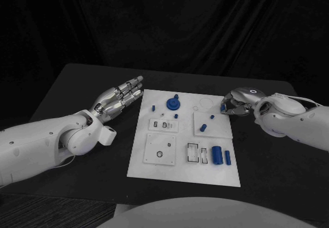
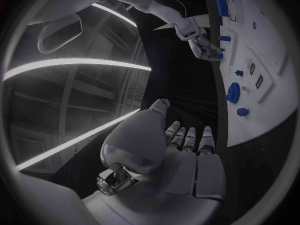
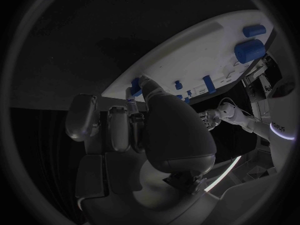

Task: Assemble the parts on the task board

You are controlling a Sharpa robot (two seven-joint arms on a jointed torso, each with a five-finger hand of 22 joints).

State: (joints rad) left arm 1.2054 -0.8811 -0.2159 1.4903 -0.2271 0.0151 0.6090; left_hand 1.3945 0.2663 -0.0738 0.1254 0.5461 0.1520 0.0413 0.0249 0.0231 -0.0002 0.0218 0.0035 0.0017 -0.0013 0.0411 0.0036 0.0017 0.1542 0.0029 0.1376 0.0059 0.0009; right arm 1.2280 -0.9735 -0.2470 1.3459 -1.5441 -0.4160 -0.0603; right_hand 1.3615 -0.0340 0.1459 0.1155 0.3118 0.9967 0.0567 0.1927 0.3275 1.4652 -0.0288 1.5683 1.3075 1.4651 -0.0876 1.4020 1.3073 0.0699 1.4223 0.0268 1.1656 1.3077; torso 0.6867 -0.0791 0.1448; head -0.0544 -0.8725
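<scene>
Black table point(image 1: 274, 161), right hand point(image 1: 237, 103) pinching small blue part point(image 1: 223, 109) (board's edge), left hand point(image 1: 120, 98) spread.

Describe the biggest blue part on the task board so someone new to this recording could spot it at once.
Start at the white task board in the middle of the black table. Near its far edge, close to the left hand, sits a round blue disc part with a knob rising from its top. Its neighbours are much smaller blue pegs.
</scene>
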